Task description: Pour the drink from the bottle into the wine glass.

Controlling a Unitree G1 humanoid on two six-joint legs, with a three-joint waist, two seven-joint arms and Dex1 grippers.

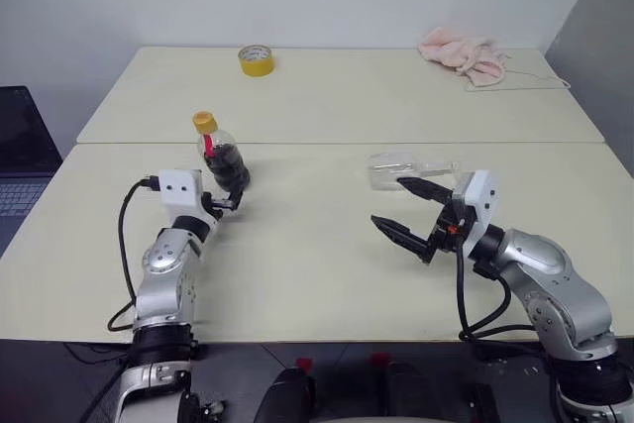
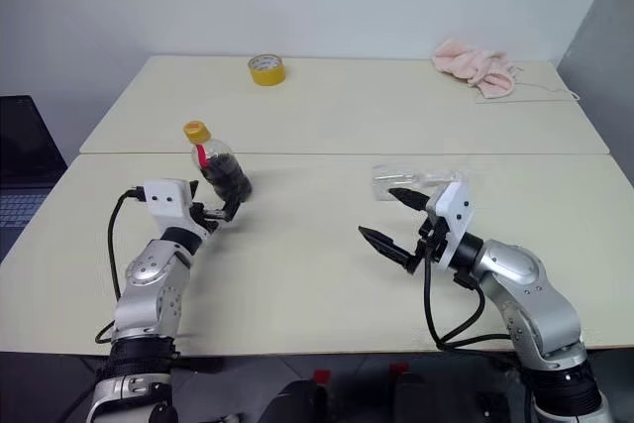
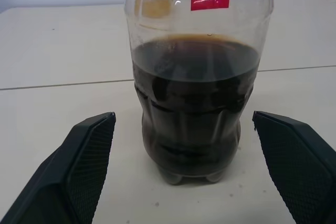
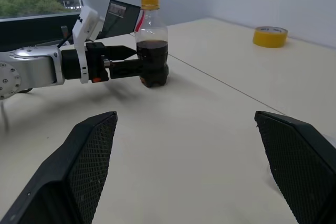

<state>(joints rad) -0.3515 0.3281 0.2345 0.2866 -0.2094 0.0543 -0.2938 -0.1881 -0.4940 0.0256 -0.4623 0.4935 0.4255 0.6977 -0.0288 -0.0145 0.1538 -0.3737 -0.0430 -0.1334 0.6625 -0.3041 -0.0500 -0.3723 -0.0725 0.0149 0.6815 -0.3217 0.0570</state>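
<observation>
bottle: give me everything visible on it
The bottle is small, clear plastic with a ribbed, rounded body, narrow neck, red label strip and yellow cap, screwed on. Dark, nearly black drink fills roughly its lower half. It stands upright on the near table, left of centre. The left tool is open, one finger either side of the body, not yet gripping; only the table touches it.

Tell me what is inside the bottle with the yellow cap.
The bottle holds the dark, almost black drink, filling roughly its lower half. Above the liquid it looks empty. The red label covers a strip of the upper wall.
</observation>
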